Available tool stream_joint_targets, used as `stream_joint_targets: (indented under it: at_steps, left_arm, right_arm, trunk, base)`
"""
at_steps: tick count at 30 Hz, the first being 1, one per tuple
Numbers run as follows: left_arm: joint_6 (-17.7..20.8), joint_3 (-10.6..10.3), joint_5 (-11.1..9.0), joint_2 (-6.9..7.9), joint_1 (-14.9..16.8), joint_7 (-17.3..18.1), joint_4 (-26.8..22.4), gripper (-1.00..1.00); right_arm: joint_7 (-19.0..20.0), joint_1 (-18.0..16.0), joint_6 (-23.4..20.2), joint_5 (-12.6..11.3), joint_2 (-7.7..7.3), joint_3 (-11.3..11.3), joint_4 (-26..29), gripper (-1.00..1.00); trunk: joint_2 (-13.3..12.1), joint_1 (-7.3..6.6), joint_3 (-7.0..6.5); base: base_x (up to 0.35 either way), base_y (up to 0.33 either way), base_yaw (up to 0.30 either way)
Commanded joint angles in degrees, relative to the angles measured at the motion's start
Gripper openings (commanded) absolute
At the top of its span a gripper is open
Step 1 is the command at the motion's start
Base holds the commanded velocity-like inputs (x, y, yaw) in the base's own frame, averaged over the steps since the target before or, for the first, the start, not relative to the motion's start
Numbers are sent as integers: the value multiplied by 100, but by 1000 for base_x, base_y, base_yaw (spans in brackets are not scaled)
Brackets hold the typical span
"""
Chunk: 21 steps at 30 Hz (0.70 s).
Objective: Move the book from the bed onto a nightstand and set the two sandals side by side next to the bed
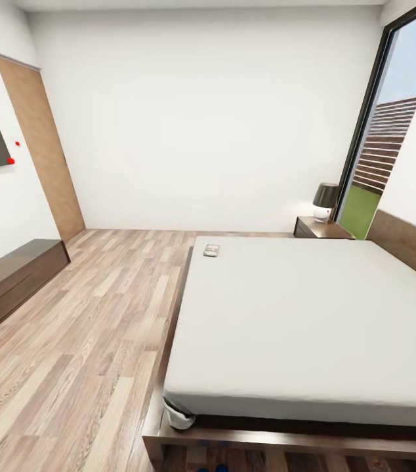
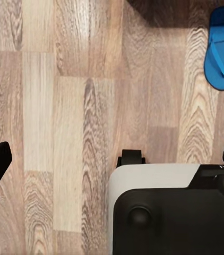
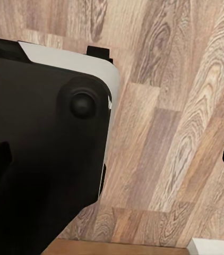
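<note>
Left gripper [image 2: 112, 159] gapes above floor [image 2: 64, 106], sandal [image 2: 221, 49] well apart.

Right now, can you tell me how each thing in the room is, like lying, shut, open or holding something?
book: lying flat on the bed's far corner.
bed: bare white mattress, nothing but the book on it.
blue sandal: flat on the floor, sole down.
door: shut.
lamp: standing upright on the nightstand.
left gripper: open, empty.
right gripper: open, empty.

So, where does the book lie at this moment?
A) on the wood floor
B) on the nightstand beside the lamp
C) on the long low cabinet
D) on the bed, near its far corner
D: the book rests on the white mattress of the bed, near its far corner.
</note>
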State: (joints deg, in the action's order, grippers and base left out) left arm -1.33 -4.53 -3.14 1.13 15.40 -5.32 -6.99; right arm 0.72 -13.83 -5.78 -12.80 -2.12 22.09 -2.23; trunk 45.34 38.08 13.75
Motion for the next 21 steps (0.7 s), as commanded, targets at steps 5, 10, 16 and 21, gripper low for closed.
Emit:
stream_joint_targets:
  at_steps: [5, 10, 16, 21]
  left_arm:
    - [-12, -48, -32, -4, -5, -22, -1, 100]
    - [3, -48, -26, -11, -9, -22, -4, 100]
    - [31, -48, -22, -25, -11, -22, -4, 100]
    - [44, -48, -17, -39, -11, -22, -3, 100]
  right_arm:
    - [8, -6, -11, -54, 1, 48, -6, 100]
    - [8, -6, -11, -55, 1, 47, -6, 100]
    - [8, -6, -11, -56, 1, 47, -6, 100]
    - [9, -6, -11, -61, 1, 47, -6, 100]
  trunk:
    - [-196, -110, -83]
    - [-397, -220, -173]
    - [-638, -351, -280]
    - [-838, -461, -370]
  base:
    - [0, 0, 0]
    - [0, 0, 0]
    - [0, 0, 0]
    - [0, 0, 0]
